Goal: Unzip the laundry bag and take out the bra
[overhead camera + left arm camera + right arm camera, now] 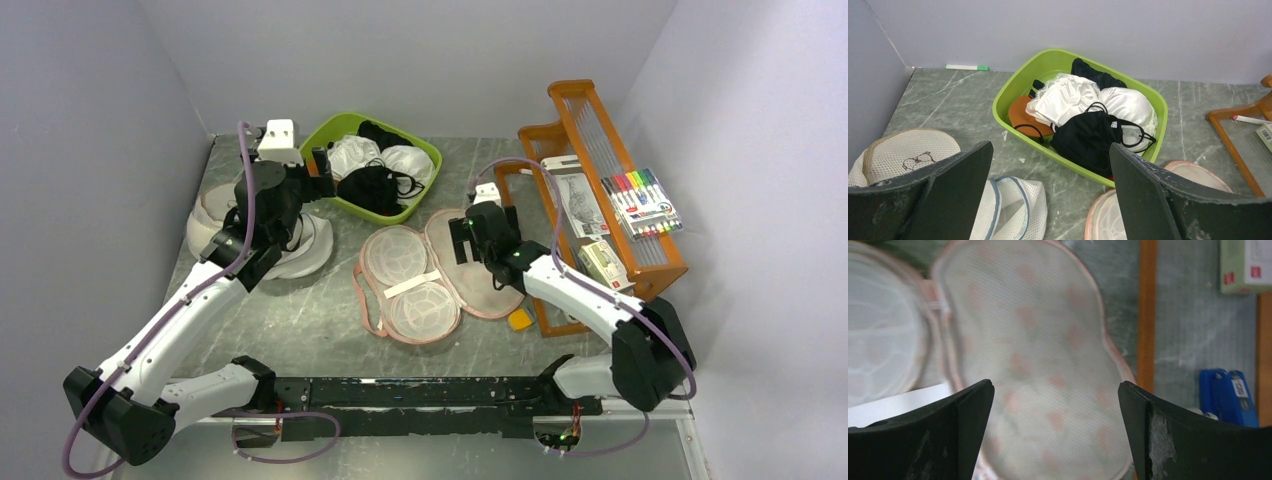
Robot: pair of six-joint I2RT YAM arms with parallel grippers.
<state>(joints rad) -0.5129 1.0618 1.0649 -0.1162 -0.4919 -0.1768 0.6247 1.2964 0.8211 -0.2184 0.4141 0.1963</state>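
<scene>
Laundry bag [412,285] unzipped flat, bra [371,189] in green basin [1020,80] beyond its far edge, left gripper [1050,147] and right gripper [1055,385] jaws apart, empty.

Mesh-cloth laundry bag [440,275], glossy plastic basin [1013,90], veined stone-look table [300,320].

My top camera looks down from behind, over everything. Left wrist faces the bin [1045,64]; right sits close above the bag [1048,365].

No legible text; labels on green box [1245,265], blue item [1228,397] blurred.
</scene>
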